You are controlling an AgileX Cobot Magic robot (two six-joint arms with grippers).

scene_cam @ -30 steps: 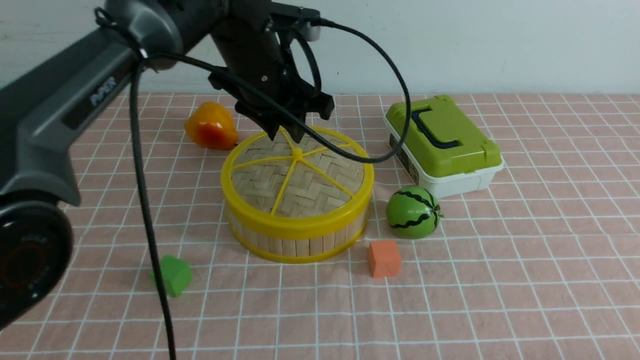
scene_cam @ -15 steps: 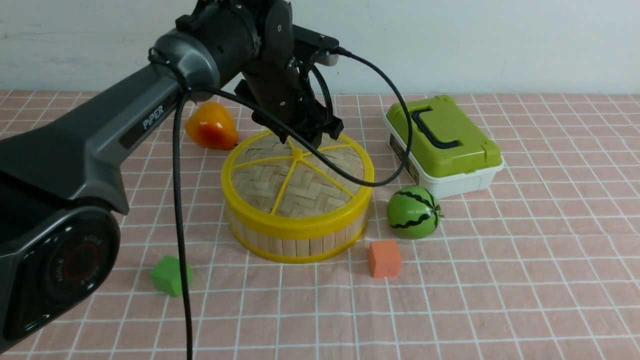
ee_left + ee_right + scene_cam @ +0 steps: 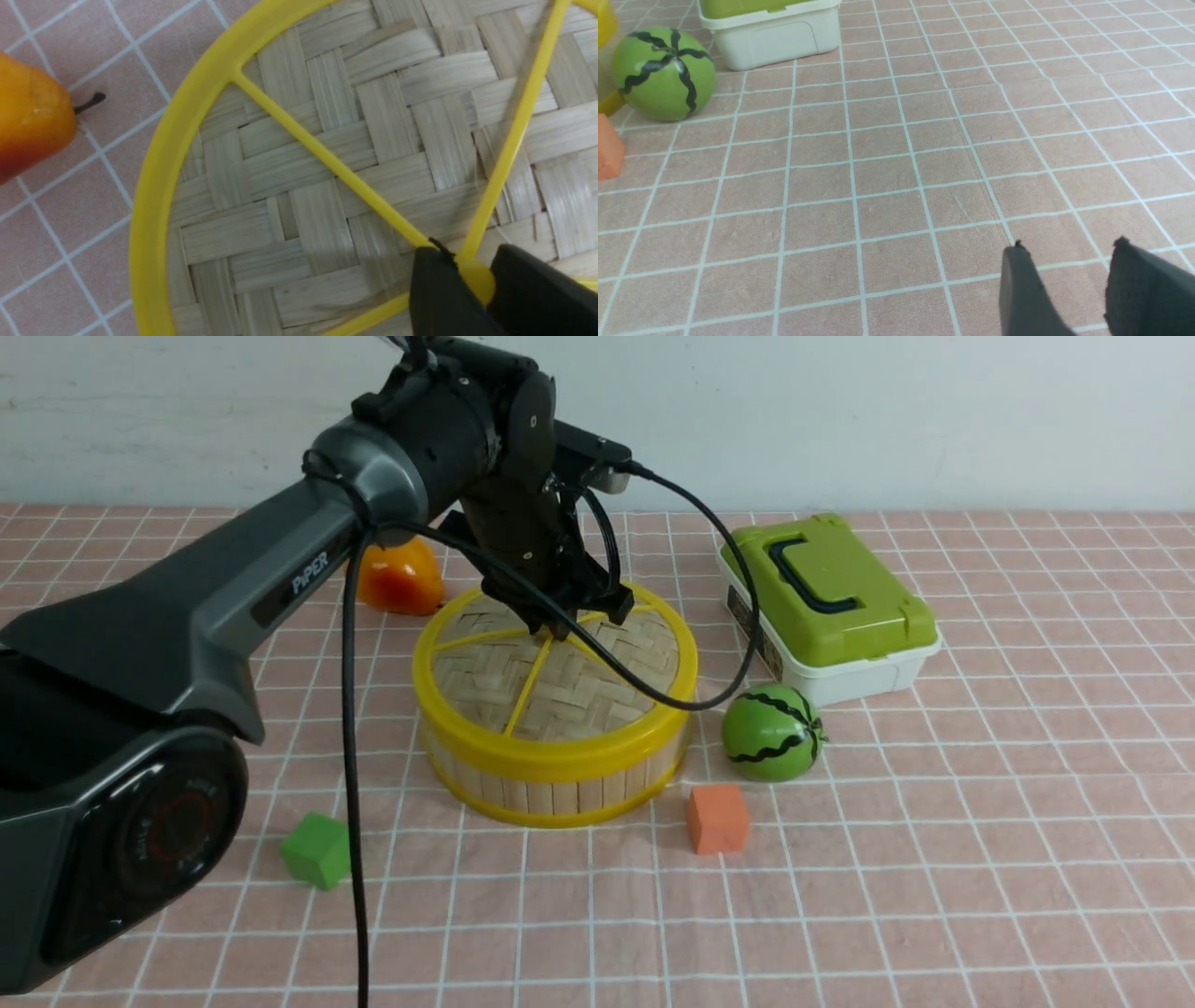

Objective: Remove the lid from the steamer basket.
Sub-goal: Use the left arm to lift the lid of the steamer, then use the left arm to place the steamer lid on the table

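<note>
The steamer basket [image 3: 551,789], a low tub of pale bamboo slats with yellow rims, stands mid-table. The lid [image 3: 560,681], woven bamboo with yellow rim and spokes, lies flat on top of it. My left gripper [image 3: 560,623] reaches down onto the lid's centre. In the left wrist view the left gripper [image 3: 469,261] is shut on the small yellow knob [image 3: 479,282], which shows pinched between both black fingers. My right gripper [image 3: 1070,242] hovers open over bare cloth, nothing between its fingers; it does not show in the front view.
A white box with a green lid [image 3: 826,607] sits right of the basket, and a toy watermelon [image 3: 772,732] is close to its right side. An orange cube [image 3: 717,819] and a green block [image 3: 317,849] lie in front. An orange fruit [image 3: 401,581] is behind left. The arm's black cable [image 3: 653,686] droops over the lid.
My left arm came down onto the lid's centre, and its fingers, spread above the knob before, have closed round it. The lid and basket have not moved.
</note>
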